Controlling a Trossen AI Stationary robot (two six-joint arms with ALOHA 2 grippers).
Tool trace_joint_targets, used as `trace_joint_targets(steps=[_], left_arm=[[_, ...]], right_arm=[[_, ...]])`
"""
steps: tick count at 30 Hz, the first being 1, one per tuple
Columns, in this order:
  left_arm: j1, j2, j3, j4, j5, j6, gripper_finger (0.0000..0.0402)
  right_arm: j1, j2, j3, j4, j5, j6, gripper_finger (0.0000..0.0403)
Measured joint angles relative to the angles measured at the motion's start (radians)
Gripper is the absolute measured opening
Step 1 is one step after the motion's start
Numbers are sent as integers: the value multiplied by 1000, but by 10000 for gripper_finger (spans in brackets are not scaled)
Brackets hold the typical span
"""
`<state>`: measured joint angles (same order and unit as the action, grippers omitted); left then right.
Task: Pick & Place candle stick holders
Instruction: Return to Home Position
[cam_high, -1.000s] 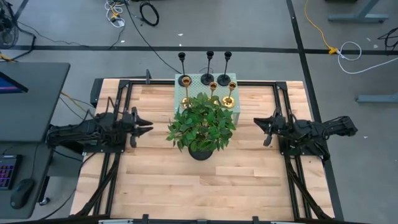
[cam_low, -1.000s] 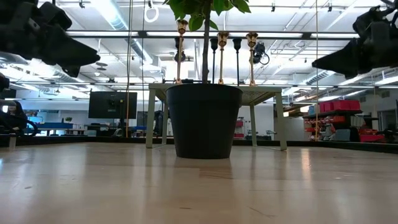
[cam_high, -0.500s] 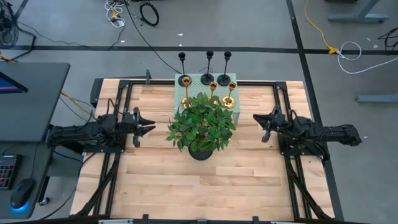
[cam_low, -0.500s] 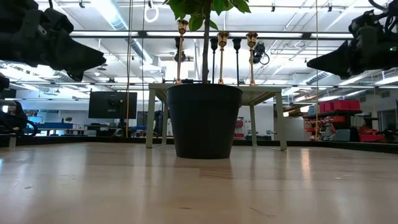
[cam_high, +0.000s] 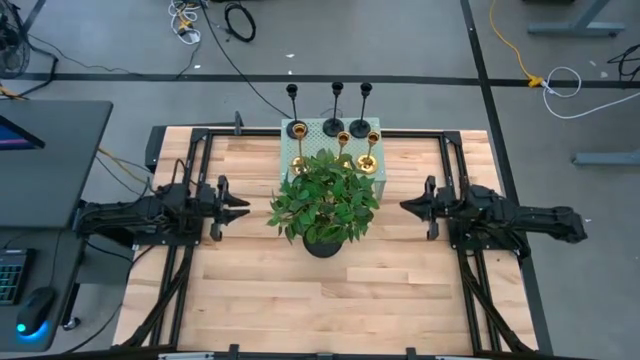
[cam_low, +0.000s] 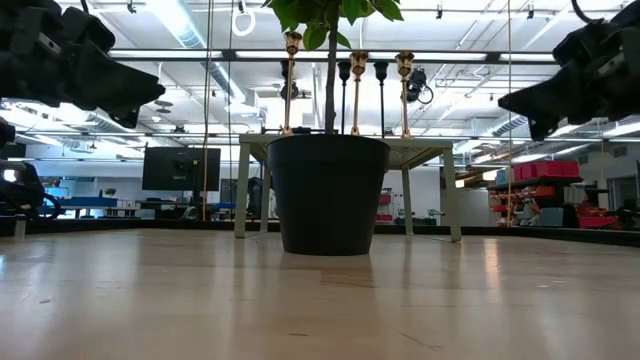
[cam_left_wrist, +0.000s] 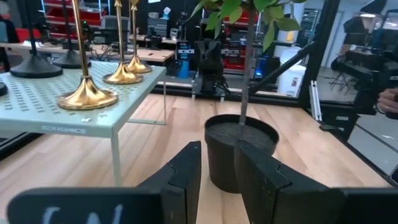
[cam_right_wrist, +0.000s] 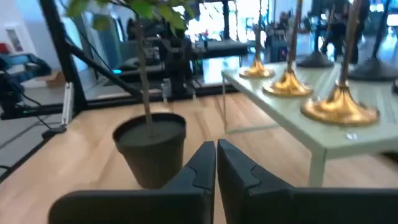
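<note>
Three matte black candle stick holders (cam_high: 333, 125) and three shiny gold ones (cam_high: 345, 150) stand on their round bases on a pale green perforated stand (cam_high: 320, 135) at the table's far middle. The gold ones show in the left wrist view (cam_left_wrist: 87, 96) and the right wrist view (cam_right_wrist: 339, 106). My left gripper (cam_high: 243, 207) hovers left of the plant, slightly open and empty (cam_left_wrist: 219, 168). My right gripper (cam_high: 404, 205) hovers right of the plant, shut and empty (cam_right_wrist: 216, 158).
A leafy plant in a black pot (cam_high: 322, 240) stands mid-table between the two grippers, just in front of the stand; its leaves (cam_high: 325, 195) overhang the gold holders. Bare wood lies at the near half (cam_high: 320, 300). Black frame rails (cam_high: 470, 290) run along both sides.
My right gripper has shifted a little toward the plant and the table's near edge, and its arm has stretched out flatter. My left gripper has stayed almost where it was. The holders have not moved.
</note>
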<state>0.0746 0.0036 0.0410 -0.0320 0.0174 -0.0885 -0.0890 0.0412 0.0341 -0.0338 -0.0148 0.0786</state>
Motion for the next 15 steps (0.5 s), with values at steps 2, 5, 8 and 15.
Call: trace_joint_targets(steps=[2, 5, 8, 15], left_arm=[[0, 2, 1, -8, 5, -1, 99], [0, 2, 2, -15, 35, -4, 99], [0, 2, 3, -17, 59, -3, 99], [0, 2, 4, -12, 59, 15, 99]], right_arm=[[3, 27, 0, 0, -7, 19, 21], [6, 69, 0, 1, -20, 18, 22], [6, 104, 0, 0, -15, 20, 22], [6, 125, 0, 3, -19, 81, 22]])
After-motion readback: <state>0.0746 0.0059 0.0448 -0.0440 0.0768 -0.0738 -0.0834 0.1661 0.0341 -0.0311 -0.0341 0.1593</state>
